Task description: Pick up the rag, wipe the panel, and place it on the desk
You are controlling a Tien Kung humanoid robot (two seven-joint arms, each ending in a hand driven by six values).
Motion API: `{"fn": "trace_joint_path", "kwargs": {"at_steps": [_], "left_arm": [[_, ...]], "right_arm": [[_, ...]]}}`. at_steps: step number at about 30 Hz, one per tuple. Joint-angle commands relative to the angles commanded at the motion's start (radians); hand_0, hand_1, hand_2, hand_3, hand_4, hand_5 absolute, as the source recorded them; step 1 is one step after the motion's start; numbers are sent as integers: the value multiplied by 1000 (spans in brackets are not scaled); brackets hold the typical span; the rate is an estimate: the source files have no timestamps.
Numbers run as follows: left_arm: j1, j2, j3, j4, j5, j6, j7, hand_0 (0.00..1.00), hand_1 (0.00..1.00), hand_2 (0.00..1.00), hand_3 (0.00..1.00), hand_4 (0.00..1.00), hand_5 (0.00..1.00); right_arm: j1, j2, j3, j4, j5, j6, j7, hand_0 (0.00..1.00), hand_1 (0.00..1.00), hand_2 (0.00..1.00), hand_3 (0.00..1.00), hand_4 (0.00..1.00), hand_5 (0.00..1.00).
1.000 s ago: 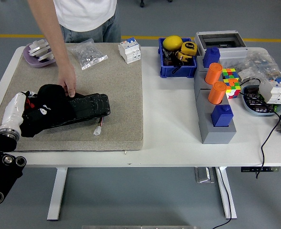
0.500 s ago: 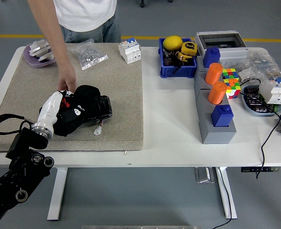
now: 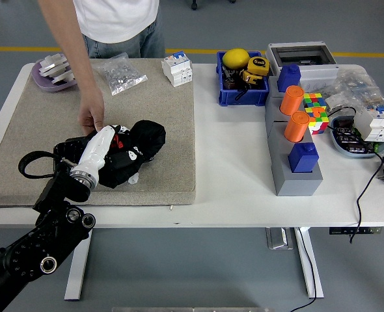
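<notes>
A black rag (image 3: 146, 138) is bunched on the right end of a black panel (image 3: 67, 149), which lies on a beige mat (image 3: 169, 117). My left hand (image 3: 125, 156) comes in from the lower left on a black forearm and is shut on the rag, pressing it onto the panel. The hand and rag hide most of the panel. A person at the far side holds the panel's left part down with one hand (image 3: 91, 119). A small white connector (image 3: 134, 178) on a wire sticks out below the rag.
On the mat's far edge are a purple tray of metal parts (image 3: 52, 71), a bag of screws (image 3: 120, 73) and a circuit breaker (image 3: 177, 68). To the right stand a blue bin (image 3: 242, 92), a grey block with orange cylinders (image 3: 295, 169), a puzzle cube (image 3: 315, 107) and cables.
My left hand has slid the rag to the right along the panel, from its left end to its right end. The person's hand has stayed on the panel.
</notes>
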Motion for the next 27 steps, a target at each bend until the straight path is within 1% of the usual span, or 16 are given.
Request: {"fn": "trace_joint_path", "kwargs": {"at_steps": [6, 17, 21, 27], "left_arm": [[-4, -1, 4, -2, 2, 1, 3, 208, 193, 580, 532, 159, 2], [17, 14, 1, -9, 7, 4, 7, 209, 192, 578, 528, 155, 2], [29, 17, -11, -12, 10, 9, 6, 208, 192, 577, 528, 155, 2], [51, 32, -53, -15, 21, 16, 11, 209, 192, 577, 528, 155, 2]], "right_arm": [[3, 0, 6, 1, -5, -3, 1, 745, 284, 652, 619, 998, 566], [0, 0, 10, 0, -3, -4, 3, 746, 284, 651, 619, 998, 569], [-1, 0, 9, -1, -2, -3, 4, 745, 284, 652, 619, 998, 569], [-1, 0, 11, -1, -2, -3, 5, 744, 284, 652, 618, 998, 569]]}}
